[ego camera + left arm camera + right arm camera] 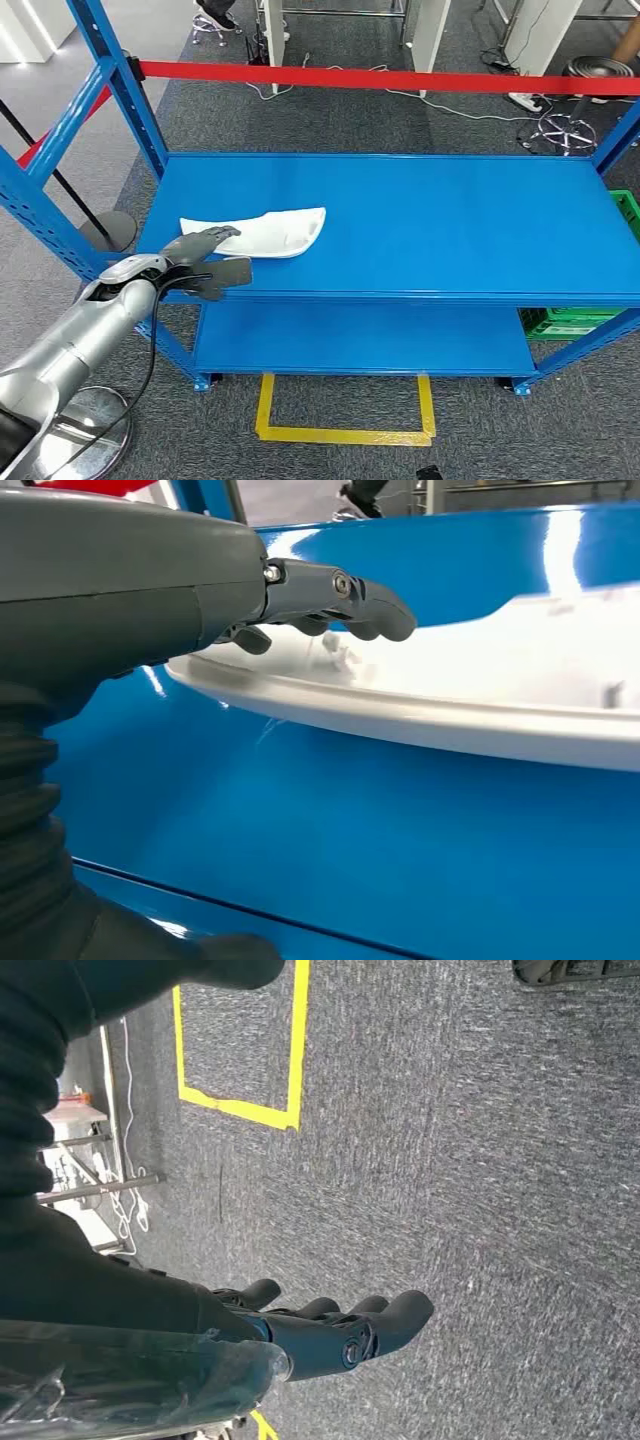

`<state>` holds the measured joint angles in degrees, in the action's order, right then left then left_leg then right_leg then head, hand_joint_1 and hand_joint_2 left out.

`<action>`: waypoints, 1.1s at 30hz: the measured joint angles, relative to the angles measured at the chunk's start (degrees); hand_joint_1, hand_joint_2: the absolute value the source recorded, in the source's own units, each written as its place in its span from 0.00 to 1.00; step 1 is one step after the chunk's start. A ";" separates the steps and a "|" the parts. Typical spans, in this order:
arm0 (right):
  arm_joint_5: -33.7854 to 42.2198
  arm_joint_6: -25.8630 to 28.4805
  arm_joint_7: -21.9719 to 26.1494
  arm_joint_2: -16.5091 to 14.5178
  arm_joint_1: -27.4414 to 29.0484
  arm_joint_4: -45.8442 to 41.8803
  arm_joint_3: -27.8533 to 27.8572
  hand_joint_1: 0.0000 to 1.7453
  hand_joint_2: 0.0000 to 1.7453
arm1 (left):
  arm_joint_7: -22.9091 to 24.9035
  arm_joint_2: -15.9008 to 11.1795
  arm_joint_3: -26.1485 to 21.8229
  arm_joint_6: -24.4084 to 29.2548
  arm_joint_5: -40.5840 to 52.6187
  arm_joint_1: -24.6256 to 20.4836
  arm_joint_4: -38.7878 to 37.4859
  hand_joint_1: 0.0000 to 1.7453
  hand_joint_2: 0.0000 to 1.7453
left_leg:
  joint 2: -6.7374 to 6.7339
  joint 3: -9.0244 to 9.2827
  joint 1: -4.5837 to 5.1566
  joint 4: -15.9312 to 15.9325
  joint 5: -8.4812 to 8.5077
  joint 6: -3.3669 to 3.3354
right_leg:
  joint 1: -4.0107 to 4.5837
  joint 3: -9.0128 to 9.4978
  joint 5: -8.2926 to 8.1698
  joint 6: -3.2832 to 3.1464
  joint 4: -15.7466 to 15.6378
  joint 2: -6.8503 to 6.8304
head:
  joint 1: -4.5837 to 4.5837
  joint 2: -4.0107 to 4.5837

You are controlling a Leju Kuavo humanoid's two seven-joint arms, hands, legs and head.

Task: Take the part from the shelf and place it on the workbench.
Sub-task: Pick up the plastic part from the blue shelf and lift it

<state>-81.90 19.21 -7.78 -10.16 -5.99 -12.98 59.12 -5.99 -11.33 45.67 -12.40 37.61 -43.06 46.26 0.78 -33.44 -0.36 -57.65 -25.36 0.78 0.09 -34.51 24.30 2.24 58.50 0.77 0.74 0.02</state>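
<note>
A long white moulded part (260, 232) lies flat on the blue shelf's top deck (423, 225), towards its left end. My left hand (205, 262) is open at the part's near left end, its upper fingers (211, 238) reaching over the white edge and the thumb lower, at the shelf's front rim. In the left wrist view the dark fingers (340, 595) hover just above the part (483, 695), and whether they touch it is unclear. My right hand (332, 1330) hangs beside my body over grey carpet, fingers extended and holding nothing.
Blue uprights (121, 75) frame the shelf on the left and a red barrier tape (392, 78) runs behind it. A lower blue deck (362, 340) sits underneath, a green crate (573, 322) is at the right, and yellow floor tape (343, 432) marks the carpet in front.
</note>
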 joint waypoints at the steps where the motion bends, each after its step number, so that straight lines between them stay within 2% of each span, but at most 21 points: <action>1: -0.07 -0.04 -0.10 0.00 -0.05 0.00 -0.10 0.00 1.00 | -0.17 0.04 0.08 0.22 0.21 -0.15 -0.61 0.00 1.00 | 0.00 0.00 0.00 0.00 0.00 0.00 | 0.00 0.00 0.00 0.00 0.00 0.00 | 0.00 0.00; 9: -0.49 -0.35 -0.55 0.00 -0.65 0.00 -0.91 0.00 1.00 | -1.41 1.91 1.10 4.21 3.46 -2.78 -8.63 0.01 1.00 | 0.00 0.00 0.00 0.00 0.01 0.00 | 0.00 0.01 0.00 -0.01 0.00 -0.03 | 0.00 0.00; 10: -0.47 -0.36 -0.56 0.00 -0.70 0.00 -0.92 0.00 1.00 | -1.50 2.19 1.12 4.67 3.74 -3.01 -9.33 0.22 1.00 | 0.01 0.01 0.00 0.00 0.02 0.01 | 0.00 0.02 0.00 -0.01 0.00 -0.04 | 0.00 0.00; 13: -0.38 -0.37 -0.60 0.02 -0.76 0.00 -0.96 0.00 1.00 | -1.72 2.91 1.09 6.25 4.30 -3.28 -10.65 0.93 1.00 | 0.04 0.01 0.01 0.00 0.07 0.05 | 0.00 0.04 -0.01 -0.01 0.00 -0.10 | 0.01 0.00; 14: -0.36 -0.37 -0.64 0.04 -0.76 0.00 -0.96 0.00 1.00 | -1.83 3.12 1.06 6.76 4.37 -3.26 -10.91 0.97 1.00 | 0.08 0.00 0.01 0.00 0.11 0.04 | 0.00 0.05 -0.01 -0.02 0.00 -0.14 | 0.01 0.00; 16: -0.36 -0.37 -0.71 0.08 -0.76 0.00 -0.97 0.00 1.00 | -2.07 3.50 0.99 7.58 4.38 -3.19 -11.29 1.00 1.00 | 0.20 -0.04 0.01 0.00 0.19 0.02 | -0.01 0.04 -0.03 -0.03 0.00 -0.24 | 0.01 0.00; 20: -0.45 -0.42 -0.66 0.19 -0.78 0.00 -1.05 0.00 1.00 | -2.43 3.85 0.65 9.38 4.39 -3.52 -11.59 1.00 1.00 | 0.29 -0.22 0.01 0.01 0.43 0.07 | 0.00 -0.12 -0.30 -0.16 0.00 -0.26 | 0.01 0.00; 33: -0.54 -0.48 -0.52 0.29 -0.64 0.01 -1.25 0.00 1.00 | -2.98 3.95 -0.70 10.21 4.32 -4.11 -11.57 1.00 1.00 | 0.24 -0.44 -0.01 0.01 0.67 0.20 | 0.00 -0.41 -0.56 -0.15 0.05 -0.09 | 0.00 0.00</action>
<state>-82.44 18.73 -8.31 -9.87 -6.63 -12.97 57.88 -8.97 -7.39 44.97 -2.19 41.92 -47.17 34.69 1.01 -33.87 -0.37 -57.64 -24.69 0.99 0.09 -34.92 23.74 2.09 58.54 0.67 0.74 0.02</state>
